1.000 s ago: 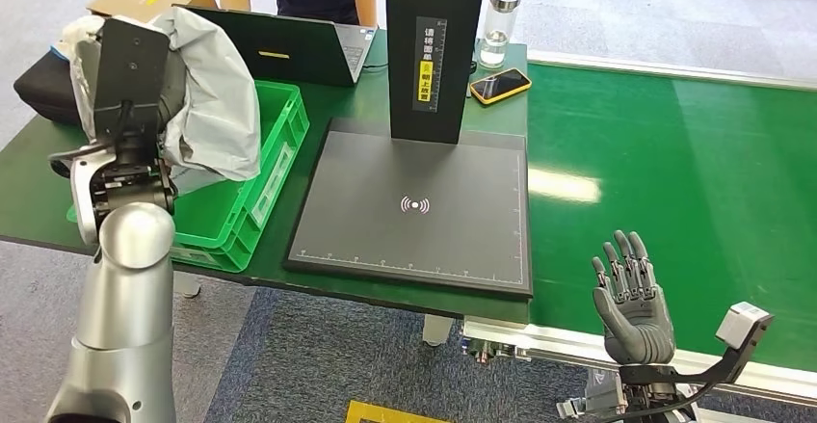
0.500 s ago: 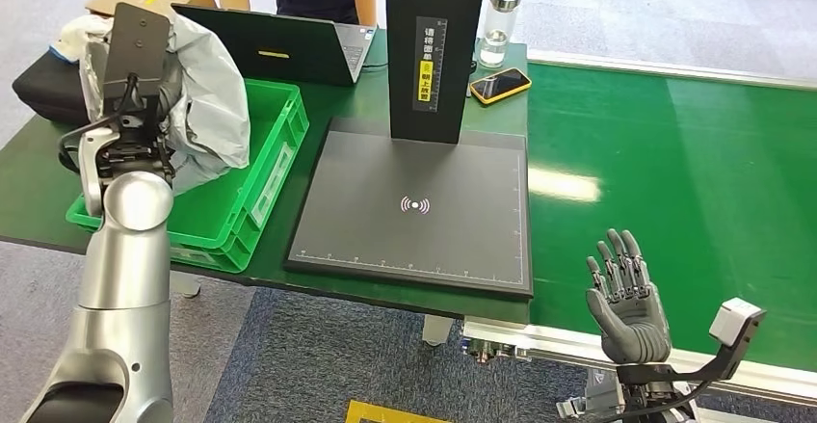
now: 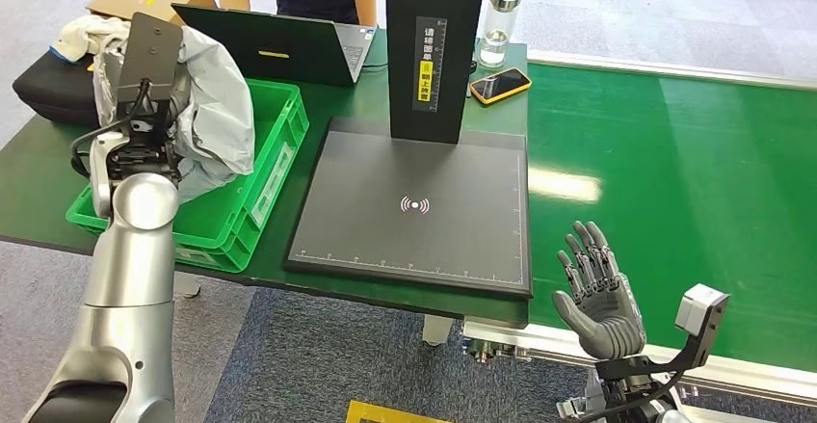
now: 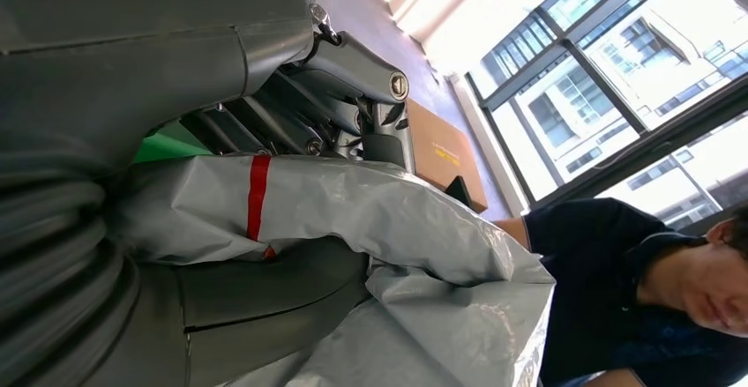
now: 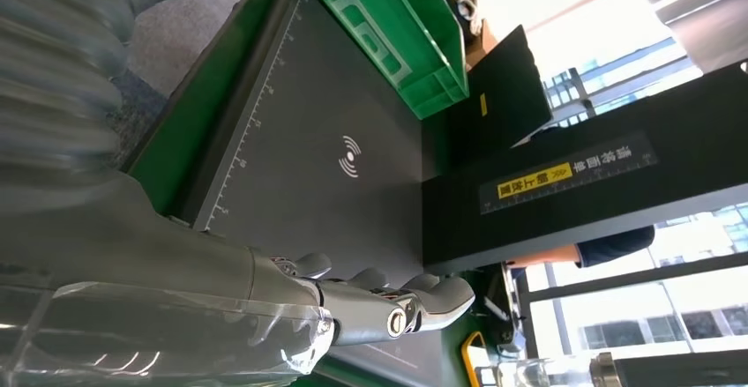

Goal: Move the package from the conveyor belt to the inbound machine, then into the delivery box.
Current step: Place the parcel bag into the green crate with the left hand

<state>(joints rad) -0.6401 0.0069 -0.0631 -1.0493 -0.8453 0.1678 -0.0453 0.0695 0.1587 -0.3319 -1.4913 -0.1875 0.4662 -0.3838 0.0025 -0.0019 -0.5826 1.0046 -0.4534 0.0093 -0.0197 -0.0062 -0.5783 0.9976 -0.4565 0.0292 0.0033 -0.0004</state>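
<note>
The left hand (image 4: 220,255) grips the grey package (image 3: 217,119) above the green box (image 3: 275,168) at ten o'clock, the right hand (image 3: 599,298) idles spread at five, and a high release could drape the bag over the rim.

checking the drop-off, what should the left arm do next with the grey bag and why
Probably lower it a little and let go. The left robot hand holds the grey package raised over the green delivery box, whose floor beneath looks bare. The scanner pad lies bare, and the right robot hand hangs open by the conveyor belt.
</note>
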